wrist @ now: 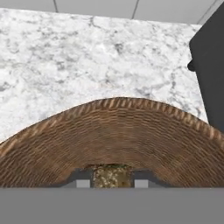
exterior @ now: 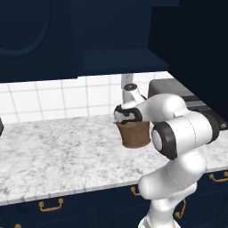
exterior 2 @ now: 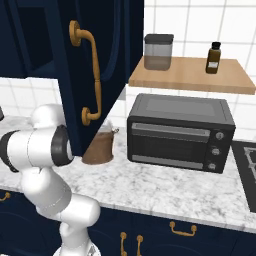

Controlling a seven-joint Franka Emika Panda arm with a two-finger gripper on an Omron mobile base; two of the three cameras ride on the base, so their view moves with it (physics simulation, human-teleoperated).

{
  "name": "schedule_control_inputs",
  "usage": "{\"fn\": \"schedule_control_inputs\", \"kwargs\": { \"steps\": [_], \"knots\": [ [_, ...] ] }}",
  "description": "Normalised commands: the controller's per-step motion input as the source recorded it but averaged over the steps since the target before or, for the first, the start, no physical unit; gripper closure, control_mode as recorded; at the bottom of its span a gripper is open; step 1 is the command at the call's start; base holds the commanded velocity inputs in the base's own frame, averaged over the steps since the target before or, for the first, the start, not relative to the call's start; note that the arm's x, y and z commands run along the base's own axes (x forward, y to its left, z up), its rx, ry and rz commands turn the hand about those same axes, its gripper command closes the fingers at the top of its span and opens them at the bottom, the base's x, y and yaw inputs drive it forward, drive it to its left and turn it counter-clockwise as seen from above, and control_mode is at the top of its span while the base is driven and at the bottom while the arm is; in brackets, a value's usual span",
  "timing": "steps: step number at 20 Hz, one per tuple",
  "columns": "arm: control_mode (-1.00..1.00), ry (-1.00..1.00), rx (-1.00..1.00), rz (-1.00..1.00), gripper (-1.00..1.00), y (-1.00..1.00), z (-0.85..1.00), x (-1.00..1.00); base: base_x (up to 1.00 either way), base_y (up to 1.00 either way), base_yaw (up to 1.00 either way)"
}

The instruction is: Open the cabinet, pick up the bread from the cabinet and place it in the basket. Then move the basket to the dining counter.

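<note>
The brown woven basket (exterior: 133, 133) (exterior 2: 98, 147) stands on the marble counter beside the toaster oven. My gripper (exterior: 128, 119) reaches down into its mouth from above. In the hand view the basket's inner wall (wrist: 118, 131) arcs across the picture. The bread (wrist: 112, 175), a speckled brown lump, fills the narrow gap between my two fingertips (wrist: 82, 183), and the gripper (wrist: 112, 177) looks shut on it. The cabinet (exterior: 26, 35) hangs above the counter, and its door (exterior 2: 107, 60) with the long brass handle (exterior 2: 92, 75) is swung open. The dining counter is out of view.
A black toaster oven (exterior 2: 180, 132) (exterior: 178, 91) stands just right of the basket. Above it, a wooden shelf (exterior 2: 190, 75) carries a jar (exterior 2: 158, 51) and a brown bottle (exterior 2: 213, 58). The open door hangs over the basket. Marble counter (exterior: 58, 156) stretches left.
</note>
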Motion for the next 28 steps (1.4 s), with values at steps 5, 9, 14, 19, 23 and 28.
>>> {"fn": "schedule_control_inputs", "kwargs": {
  "steps": [5, 9, 14, 19, 23, 28],
  "knots": [
    [-1.0, -0.07, 0.0, -0.02, -1.0, 0.06, -0.02, -0.43, 0.0, 0.0, 0.0],
    [-1.0, -0.04, 0.0, -0.13, -1.0, 0.0, 0.24, -0.39, 0.0, 0.0, 0.0],
    [-1.0, -0.01, 0.06, -0.27, -1.0, 0.01, 0.63, -0.64, 0.0, 0.0, 0.0],
    [-1.0, 0.04, 0.22, -0.4, -1.0, -0.23, 0.17, -0.64, 0.0, 0.0, 0.0],
    [-1.0, 0.0, 0.09, -0.48, -1.0, 0.0, -0.1, -0.39, 0.0, 0.0, 0.0],
    [-1.0, 0.07, 0.01, -0.37, -1.0, -0.09, -0.15, -0.02, 0.0, 0.0, 0.0]
  ]
}}
